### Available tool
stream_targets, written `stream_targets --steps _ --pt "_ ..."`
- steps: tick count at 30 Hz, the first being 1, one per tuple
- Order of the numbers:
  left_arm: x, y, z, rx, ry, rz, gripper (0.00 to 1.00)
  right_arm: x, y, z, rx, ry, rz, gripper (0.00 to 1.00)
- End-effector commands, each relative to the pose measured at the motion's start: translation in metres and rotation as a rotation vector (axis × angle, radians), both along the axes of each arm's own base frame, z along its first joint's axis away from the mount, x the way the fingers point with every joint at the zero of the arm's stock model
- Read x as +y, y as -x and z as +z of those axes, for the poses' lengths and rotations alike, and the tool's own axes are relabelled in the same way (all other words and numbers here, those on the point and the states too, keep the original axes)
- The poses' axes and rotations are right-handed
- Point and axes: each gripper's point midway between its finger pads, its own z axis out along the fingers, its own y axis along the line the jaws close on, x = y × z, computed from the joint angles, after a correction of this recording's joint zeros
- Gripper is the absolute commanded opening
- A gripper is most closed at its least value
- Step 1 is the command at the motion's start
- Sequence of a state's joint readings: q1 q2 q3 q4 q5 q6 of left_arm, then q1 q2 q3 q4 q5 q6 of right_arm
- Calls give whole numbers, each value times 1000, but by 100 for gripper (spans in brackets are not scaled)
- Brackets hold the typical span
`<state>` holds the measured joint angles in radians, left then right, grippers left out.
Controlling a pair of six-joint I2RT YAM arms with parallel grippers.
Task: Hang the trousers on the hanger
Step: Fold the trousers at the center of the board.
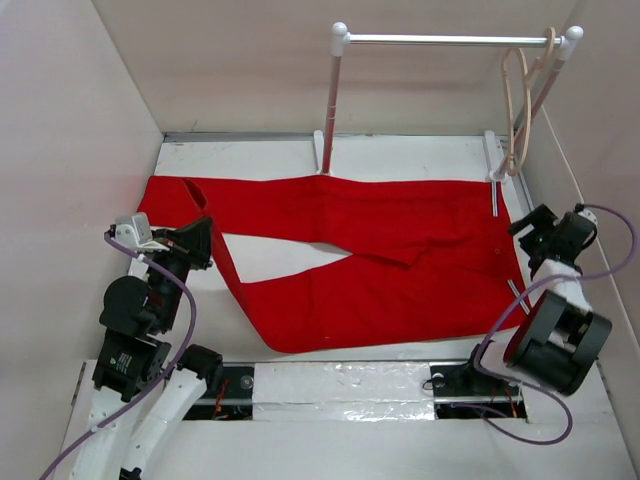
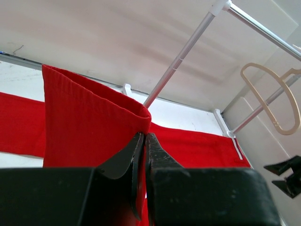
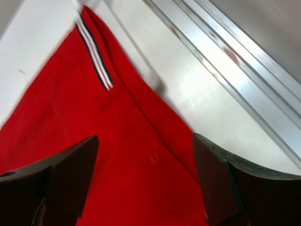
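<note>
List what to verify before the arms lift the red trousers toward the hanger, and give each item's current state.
1. Grip of the left gripper on the bright red cloth trousers: ok, it is shut on a raised fold of one leg.
2. Grip of the right gripper on the waist end: not ok, it is open above the cloth and holds nothing.
3. Place of the thin beige hanger: ok, it hangs at the right end of the white metal rail.
4. Lay of the remaining cloth: ok, it lies spread flat with the legs apart.
5. Whether the left grip catches both cloth layers: cannot tell.
</note>
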<state>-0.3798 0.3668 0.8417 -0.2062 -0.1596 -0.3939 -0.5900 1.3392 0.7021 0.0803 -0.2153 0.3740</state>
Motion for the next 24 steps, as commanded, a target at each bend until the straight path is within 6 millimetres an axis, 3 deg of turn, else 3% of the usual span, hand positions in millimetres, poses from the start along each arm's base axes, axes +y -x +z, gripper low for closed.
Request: stream_targets --steps 1,3,4,5,6,7,10,12,14,15,16,18,19,24 --pt "-5 4 18 -73 13 -34 0 -13 66 -3 43 39 -228 78" --pt "-5 6 21 -84 14 -36 0 -6 89 -4 40 47 -272 64" --pt "-6 10 25 -103 20 -51 0 -2 105 -19 62 36 -297 46" --pt "-6 12 27 -109 27 -55 0 0 114 -8 16 51 -319 42" --pt "-7 15 29 -117 33 -61 0 7 126 -18 50 25 -334 37" --pt "-5 17 32 -127 40 -57 0 1 141 -23 76 31 -394 25" --pt "-5 20 34 -138 45 -61 0 -3 171 -25 135 59 -490 14" --pt "-8 23 35 -144 50 -78 0 2 179 -26 150 17 -506 13" --pt "-8 25 39 -152 52 -86 0 1 179 -16 151 -5 -513 23" --pt "-7 26 40 -154 52 -83 0 4 185 -33 246 -48 -517 30" --pt "-8 29 42 -163 59 -92 0 0 189 -37 288 -55 -534 53" --pt "-3 30 44 -171 66 -71 0 2 190 -40 334 -96 -541 58" --pt "-4 29 42 -159 56 -71 0 1 193 -45 356 -98 -550 71" --pt "-3 26 38 -143 37 -58 0 1 199 -50 386 -119 -597 74"
